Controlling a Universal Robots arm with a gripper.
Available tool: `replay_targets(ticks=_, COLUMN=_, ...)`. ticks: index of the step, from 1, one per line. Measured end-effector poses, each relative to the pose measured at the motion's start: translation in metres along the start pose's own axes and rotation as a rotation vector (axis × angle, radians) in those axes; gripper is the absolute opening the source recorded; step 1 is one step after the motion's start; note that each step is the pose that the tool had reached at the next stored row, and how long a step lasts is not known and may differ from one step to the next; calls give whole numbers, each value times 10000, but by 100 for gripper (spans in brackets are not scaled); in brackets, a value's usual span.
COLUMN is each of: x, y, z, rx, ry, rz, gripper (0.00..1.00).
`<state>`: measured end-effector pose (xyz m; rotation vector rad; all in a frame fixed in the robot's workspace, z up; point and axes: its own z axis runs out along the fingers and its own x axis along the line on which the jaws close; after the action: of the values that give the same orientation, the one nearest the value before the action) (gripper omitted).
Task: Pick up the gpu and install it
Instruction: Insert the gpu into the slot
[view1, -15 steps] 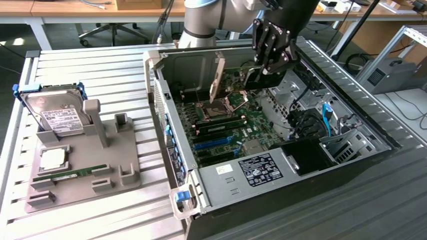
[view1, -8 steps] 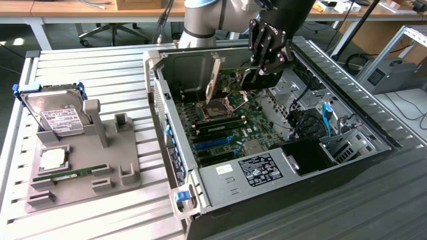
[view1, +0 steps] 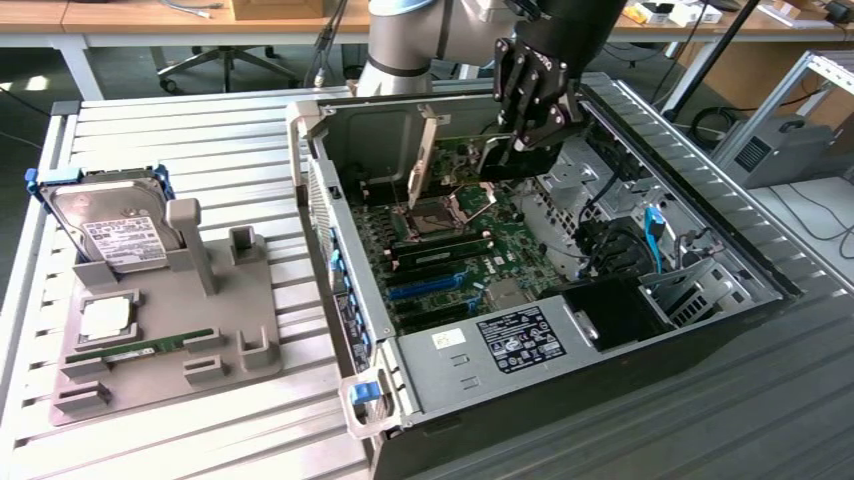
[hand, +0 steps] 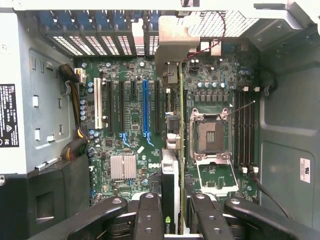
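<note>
In the exterior view, upper middle of the frame, the black jointed gripper (view1: 523, 150) reaches into the open grey metal case (view1: 441, 400), closed on the gpu (view1: 513, 165), a dark flat card held on edge above the green motherboard (view1: 454, 250); its lower edge is hidden, so whether it touches a slot cannot be told. At the exterior view's left, on the ribbed metal table (view1: 174, 130), a grey moulded tray (view1: 247, 305) carries a silver drive (view1: 114, 225) in a blue frame and a thin green RAM stick (view1: 140, 348). In the wrist view the gripper (hand: 173, 220) pinches the gpu (hand: 170, 175) edge-on between black bolted fingers (hand: 149, 215); its silvery bracket (hand: 172, 47) stands at the far end by the perforated rear wall. The card hangs between a blue slot (hand: 145, 107) and the square socket (hand: 210, 135), covering what lies beneath it
</note>
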<state>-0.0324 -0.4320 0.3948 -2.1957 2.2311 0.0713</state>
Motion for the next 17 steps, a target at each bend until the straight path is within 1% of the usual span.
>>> replay_targets(ticks=4, x=0, y=0, z=7, rx=1, ry=-2, rz=0, gripper=27)
replay_targets(ticks=17, x=7, y=-4, z=173, rx=0, ry=0, rz=0, gripper=27)
